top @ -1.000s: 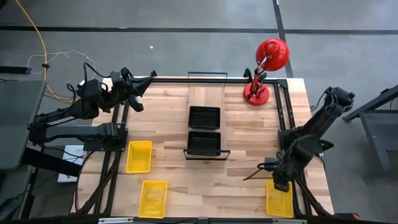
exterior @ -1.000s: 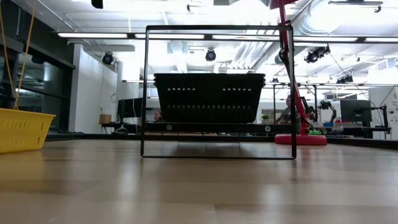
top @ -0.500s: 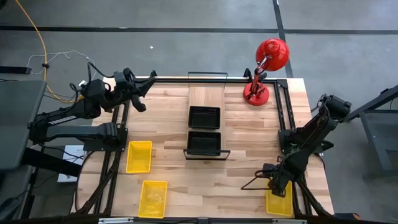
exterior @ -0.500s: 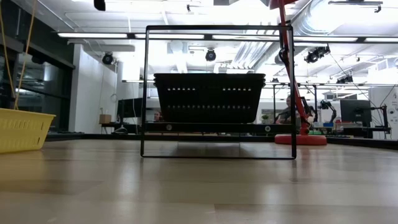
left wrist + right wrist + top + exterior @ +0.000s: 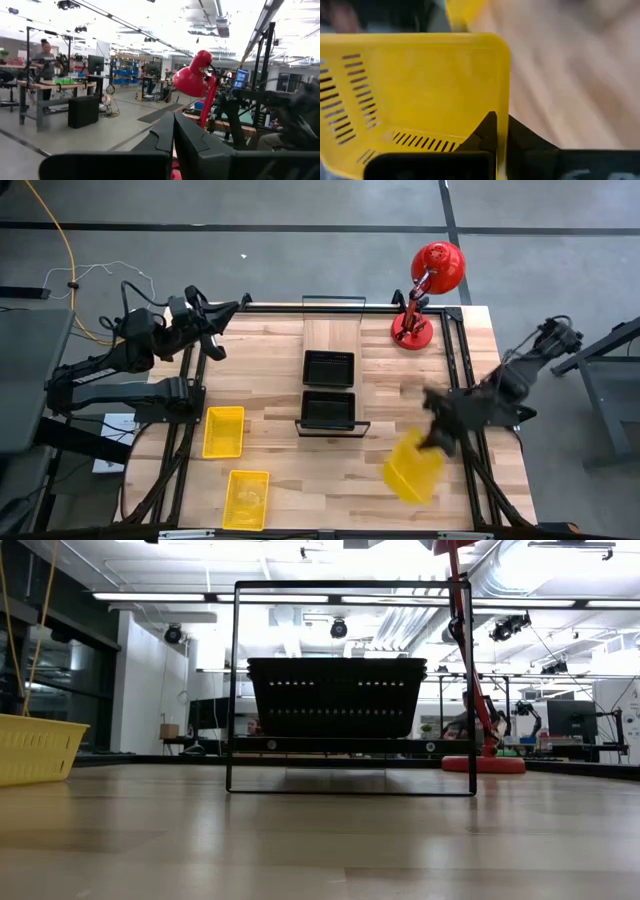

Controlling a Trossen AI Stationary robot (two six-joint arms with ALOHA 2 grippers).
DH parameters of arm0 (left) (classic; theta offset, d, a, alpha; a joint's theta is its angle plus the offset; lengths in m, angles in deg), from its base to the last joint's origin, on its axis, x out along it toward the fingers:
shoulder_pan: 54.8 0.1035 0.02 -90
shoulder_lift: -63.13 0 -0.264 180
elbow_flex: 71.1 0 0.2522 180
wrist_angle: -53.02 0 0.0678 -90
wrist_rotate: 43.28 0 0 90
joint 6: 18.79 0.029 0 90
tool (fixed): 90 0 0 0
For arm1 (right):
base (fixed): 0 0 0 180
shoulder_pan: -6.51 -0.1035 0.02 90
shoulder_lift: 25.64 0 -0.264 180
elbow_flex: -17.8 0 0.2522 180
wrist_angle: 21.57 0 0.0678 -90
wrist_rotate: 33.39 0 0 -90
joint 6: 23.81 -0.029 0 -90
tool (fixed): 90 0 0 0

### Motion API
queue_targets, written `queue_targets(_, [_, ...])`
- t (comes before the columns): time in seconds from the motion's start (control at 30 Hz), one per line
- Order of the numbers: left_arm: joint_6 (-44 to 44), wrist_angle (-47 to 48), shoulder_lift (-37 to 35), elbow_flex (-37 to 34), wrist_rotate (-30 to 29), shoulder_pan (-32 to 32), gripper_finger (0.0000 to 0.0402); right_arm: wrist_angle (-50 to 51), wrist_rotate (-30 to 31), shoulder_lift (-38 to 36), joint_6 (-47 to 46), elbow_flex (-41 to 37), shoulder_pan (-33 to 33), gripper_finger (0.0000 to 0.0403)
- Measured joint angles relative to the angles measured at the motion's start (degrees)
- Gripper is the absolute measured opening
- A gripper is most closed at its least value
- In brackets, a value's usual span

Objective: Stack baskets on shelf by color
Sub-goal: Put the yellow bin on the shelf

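Observation:
Two black baskets (image 5: 329, 367) (image 5: 328, 409) sit in a row on the shelf (image 5: 330, 332) at mid-table; the low view shows a black basket (image 5: 335, 695) inside the wire frame. Two yellow baskets (image 5: 223, 431) (image 5: 247, 499) rest on the table at the near left. A third yellow basket (image 5: 412, 470) is off the table at the near right, with my right gripper (image 5: 432, 442) shut on it. My left gripper (image 5: 228, 315) waits shut above the table's far left corner, holding nothing. My right gripper pinches one side wall of the yellow basket at its rim (image 5: 503, 107), one finger (image 5: 487, 131) inside the basket and the other outside. The basket is lifted clear of the table and hangs tilted on the gripper's left side.
A red desk lamp (image 5: 425, 290) stands at the far right corner. Black frame rails (image 5: 462, 370) run along the table's left and right sides. Bare wood lies between the shelf and the right rail.
My right gripper has shut on the yellow basket that lay at the table's near right corner. It has lifted the basket clear and swung it toward the table's left and a little toward the far edge, tilted. The left arm has shifted slightly.

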Motion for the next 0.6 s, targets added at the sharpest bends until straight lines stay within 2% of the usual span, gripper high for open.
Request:
queue_targets(0.1, [-0.47,0.00,-0.32,0.00,-0.04,0.00,0.0000,0.13,5.28,1.97,4.09,3.69,8.87,0.0001])
queue_targets(0.2, [-3.14,0.03,-0.36,0.00,-0.07,0.00,0.0000,-0.41,7.31,7.05,7.94,6.23,18.23,0.0000])
queue_targets(0.3, [-5.14,0.31,-0.36,0.00,-0.07,0.00,0.0000,-5.96,12.58,13.33,10.06,8.01,25.75,0.0000])
queue_targets(0.43, [-5.44,0.35,-0.36,0.00,-0.04,0.00,0.0000,-18.34,21.76,21.67,13.64,9.48,32.71,0.0000])
queue_targets(0.6, [-8.19,0.42,-0.51,0.00,-0.09,0.00,0.0000,-25.22,26.88,31.80,16.05,12.93,37.78,0.0000])
